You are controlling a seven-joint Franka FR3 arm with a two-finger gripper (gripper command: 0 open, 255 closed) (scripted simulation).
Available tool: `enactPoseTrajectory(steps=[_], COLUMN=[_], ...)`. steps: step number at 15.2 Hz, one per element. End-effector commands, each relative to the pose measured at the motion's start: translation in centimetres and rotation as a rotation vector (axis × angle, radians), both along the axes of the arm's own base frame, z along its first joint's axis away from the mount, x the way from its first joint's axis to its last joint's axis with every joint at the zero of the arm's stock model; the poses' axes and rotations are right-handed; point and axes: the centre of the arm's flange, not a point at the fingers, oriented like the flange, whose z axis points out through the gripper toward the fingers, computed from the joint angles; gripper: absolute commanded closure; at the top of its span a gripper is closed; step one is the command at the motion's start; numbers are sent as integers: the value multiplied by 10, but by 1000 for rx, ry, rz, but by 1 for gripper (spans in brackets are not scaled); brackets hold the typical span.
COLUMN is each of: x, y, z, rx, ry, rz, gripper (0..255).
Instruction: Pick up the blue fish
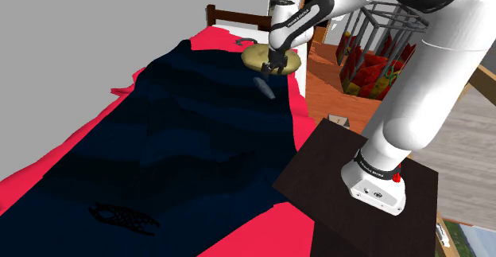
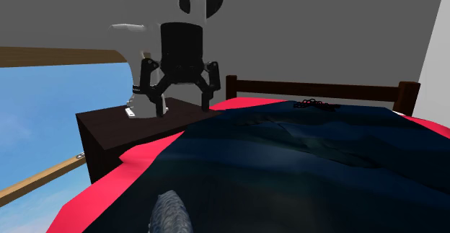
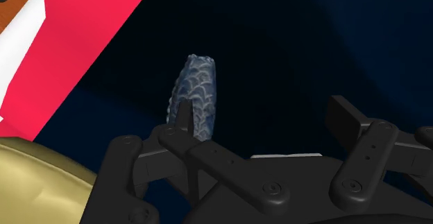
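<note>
Black robot jaws hang wide open and empty just above a scaly blue-grey fish (image 1: 265, 87) lying on the bed's dark blanket (image 1: 183, 152), near its right edge. They should centre over the fish's narrow body, descend, then close.

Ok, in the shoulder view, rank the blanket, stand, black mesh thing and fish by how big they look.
Largest to smallest:
1. blanket
2. stand
3. mesh thing
4. fish
The mesh thing lies nearer the camera than the fish, so that last pair is unsure.
</note>
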Motion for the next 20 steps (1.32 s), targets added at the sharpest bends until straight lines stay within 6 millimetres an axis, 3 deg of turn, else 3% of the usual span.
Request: enactPoseTrajectory(steps=[1,13,20], x=[14,103,103], y=[-13,-92,-92], z=[-19,-106,-143], rx=[-9,-56,-56], ry=[-10,-66,-66], rz=[-17,-118,-118], gripper=[0,0,0])
